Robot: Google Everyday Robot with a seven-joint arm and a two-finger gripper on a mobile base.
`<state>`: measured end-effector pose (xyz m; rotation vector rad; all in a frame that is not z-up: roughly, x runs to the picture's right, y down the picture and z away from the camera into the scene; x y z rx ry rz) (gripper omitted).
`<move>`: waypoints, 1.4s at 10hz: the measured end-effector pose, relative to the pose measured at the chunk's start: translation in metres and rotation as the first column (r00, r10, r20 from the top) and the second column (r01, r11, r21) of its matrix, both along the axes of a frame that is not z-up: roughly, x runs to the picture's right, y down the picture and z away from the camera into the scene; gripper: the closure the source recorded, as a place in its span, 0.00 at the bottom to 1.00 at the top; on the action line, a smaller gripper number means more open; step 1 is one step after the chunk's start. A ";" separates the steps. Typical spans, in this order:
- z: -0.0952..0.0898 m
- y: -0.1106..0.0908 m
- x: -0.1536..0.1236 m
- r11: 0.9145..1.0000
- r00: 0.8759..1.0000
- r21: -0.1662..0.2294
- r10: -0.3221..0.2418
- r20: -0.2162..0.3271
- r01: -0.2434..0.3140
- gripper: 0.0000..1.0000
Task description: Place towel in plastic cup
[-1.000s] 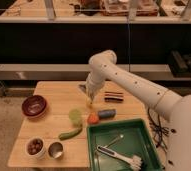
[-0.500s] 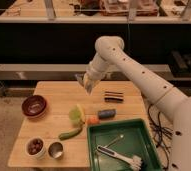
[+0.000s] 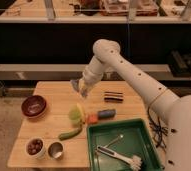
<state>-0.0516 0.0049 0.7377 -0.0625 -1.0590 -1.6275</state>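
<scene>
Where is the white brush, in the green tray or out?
In: the brush lies inside the green tray. The gripper hangs above the table.

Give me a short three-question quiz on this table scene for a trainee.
1. True or false: the gripper is down inside the green tray.
2. What lies in the tray? A. brush B. red bowl C. metal cup
3. Which stands nearer the front edge of the table, the red bowl or the metal cup?
Key: 1. false, it hangs above the table's middle, left of the tray; 2. A; 3. the metal cup.
</scene>
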 end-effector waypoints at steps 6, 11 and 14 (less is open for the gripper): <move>0.007 0.039 -0.043 0.997 0.997 0.003 -0.072 0.000 0.072 1.00; 0.015 0.082 -0.048 0.991 0.991 0.011 -0.133 -0.002 0.133 1.00; 0.018 0.102 -0.041 0.989 0.989 -0.011 -0.150 -0.001 0.150 1.00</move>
